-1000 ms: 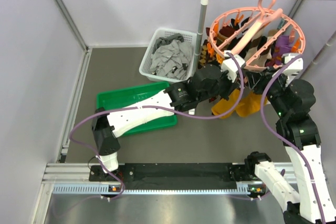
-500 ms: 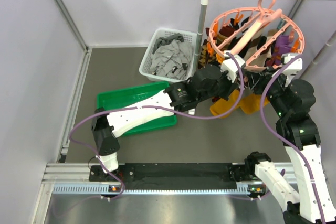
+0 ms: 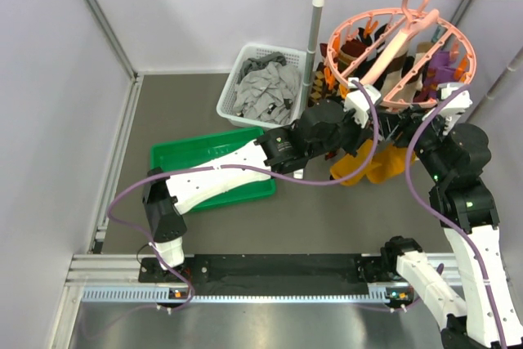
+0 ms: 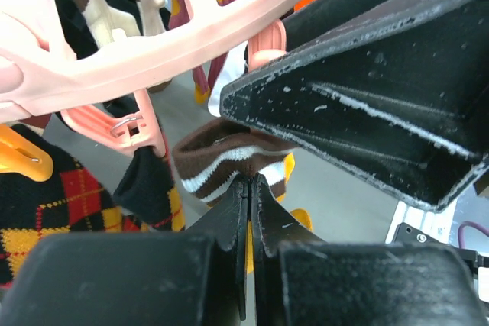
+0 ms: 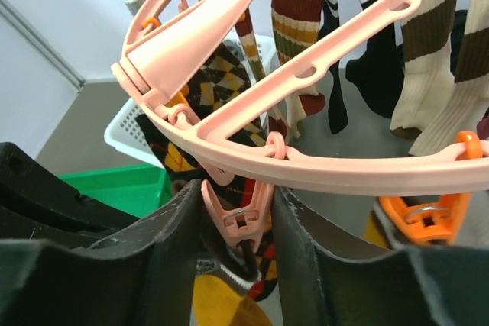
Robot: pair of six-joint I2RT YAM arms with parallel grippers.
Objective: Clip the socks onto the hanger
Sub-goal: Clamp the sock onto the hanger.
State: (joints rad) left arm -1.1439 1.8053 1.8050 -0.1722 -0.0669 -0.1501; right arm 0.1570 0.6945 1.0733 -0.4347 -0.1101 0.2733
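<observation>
Left gripper [image 4: 250,188]: its two fingers are pressed together on a brown sock cuff with white stripes [image 4: 221,164]. It holds the cuff up just under the rim of the pink hanger [image 4: 153,47].
Right gripper [image 5: 237,202]: its fingers sit on both sides of one pink clip [image 5: 241,221] and touch it. It looks like it is easing its squeeze on the clip.
Where the sock is: the cuff is right below that clip, between the two grippers. Something dark sits at the clip's mouth. It may be this cuff, but it is hard to see.
Step now: letting the clip close on the cuff.
Next move: I think the left gripper needs to let go of the cuff.
Grippers: two, both at the hanger.
Hangers: one, hooked on the white rail stand [image 3: 313,30].
Mustard socks [image 3: 366,165]: two hang low under the ring in the top view.
Clips close by: one pink clip between the fingers, and one orange clip [image 5: 424,211] beside it on the rim.
Other things: one white basket [image 3: 231,91] with grey clothes [image 3: 265,87], and one green tray [image 3: 163,157], both off to the left.
</observation>
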